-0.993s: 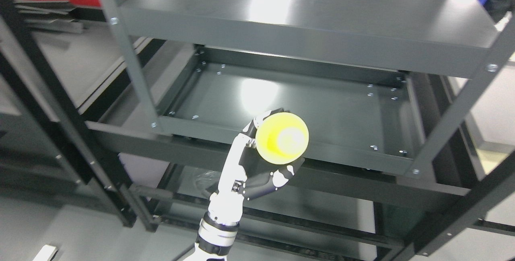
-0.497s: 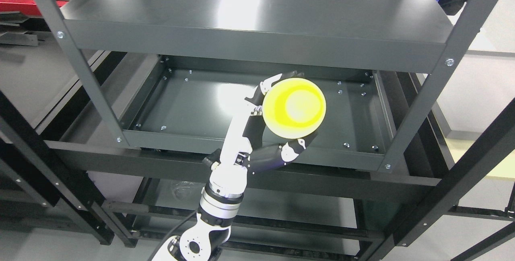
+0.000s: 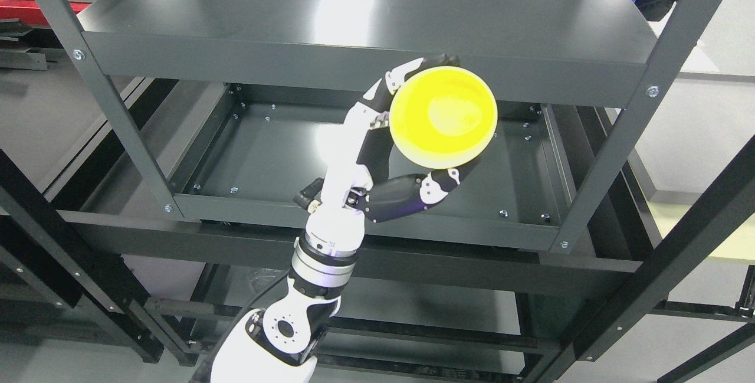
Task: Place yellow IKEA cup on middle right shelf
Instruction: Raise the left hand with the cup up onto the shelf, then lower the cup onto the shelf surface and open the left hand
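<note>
Single head cam, looking down onto shelf rack (image 3: 365, 64), close.

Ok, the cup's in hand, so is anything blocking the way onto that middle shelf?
Nothing lies on the middle shelf; its tray is bare. The left hand holds the yellow cup level with the front edge of the top shelf in this view, so that edge may obstruct the cup unless it is raised first.

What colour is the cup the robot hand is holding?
Bright yellow. The cup, held by the left robot hand, shows best in the head view.
</note>
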Tool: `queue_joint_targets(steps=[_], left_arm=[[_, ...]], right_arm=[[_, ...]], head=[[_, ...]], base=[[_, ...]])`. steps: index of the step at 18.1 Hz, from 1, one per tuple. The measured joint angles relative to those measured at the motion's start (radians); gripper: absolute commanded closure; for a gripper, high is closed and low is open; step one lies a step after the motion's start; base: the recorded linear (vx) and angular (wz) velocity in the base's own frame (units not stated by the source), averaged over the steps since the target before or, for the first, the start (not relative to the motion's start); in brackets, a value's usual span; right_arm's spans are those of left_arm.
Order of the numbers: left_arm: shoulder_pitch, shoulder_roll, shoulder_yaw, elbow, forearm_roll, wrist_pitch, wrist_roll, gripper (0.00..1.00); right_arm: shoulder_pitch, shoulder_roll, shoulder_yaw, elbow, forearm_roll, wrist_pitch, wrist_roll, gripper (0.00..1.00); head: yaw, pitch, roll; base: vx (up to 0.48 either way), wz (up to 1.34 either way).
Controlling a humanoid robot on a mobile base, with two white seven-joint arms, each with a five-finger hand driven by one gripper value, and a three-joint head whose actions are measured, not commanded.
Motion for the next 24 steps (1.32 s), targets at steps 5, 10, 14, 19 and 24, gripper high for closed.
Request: queue_joint_targets(steps=[5, 10, 14, 19, 24], left_arm=[[-0.081, 0.0, 0.029, 0.0, -0.001, 0.076, 0.011, 0.95], [-0.18, 0.0, 0.058, 0.002, 0.001, 0.176, 0.076, 0.97], [-0.247, 0.0, 0.072, 0.003, 0.008, 0.269, 0.178, 1.0], [-0.319, 0.0, 0.073, 0.004, 0.077, 0.382, 0.319, 1.0], [-0.379, 0.0, 0.063, 0.023, 0.159, 0.49, 0.452, 1.0]], right_arm=[[0.0, 0.0, 0.0, 0.0, 0.0, 0.0, 0.0, 0.01], [0.0, 0.0, 0.0, 0.0, 0.0, 0.0, 0.0, 0.01], [0.0, 0.0, 0.0, 0.0, 0.0, 0.0, 0.0, 0.0], [0.0, 0.0, 0.0, 0.0, 0.0, 0.0, 0.0, 0.01], [0.0, 0.0, 0.0, 0.0, 0.0, 0.0, 0.0, 0.01]], head=[[0.0, 0.0, 0.0], [0.0, 0.0, 0.0], [0.0, 0.0, 0.0], [0.0, 0.0, 0.0], [0.0, 0.0, 0.0]], base=[[0.01, -0.01], [0.036, -0.05], [0.07, -0.06], [0.076, 0.0], [0.066, 0.01]])
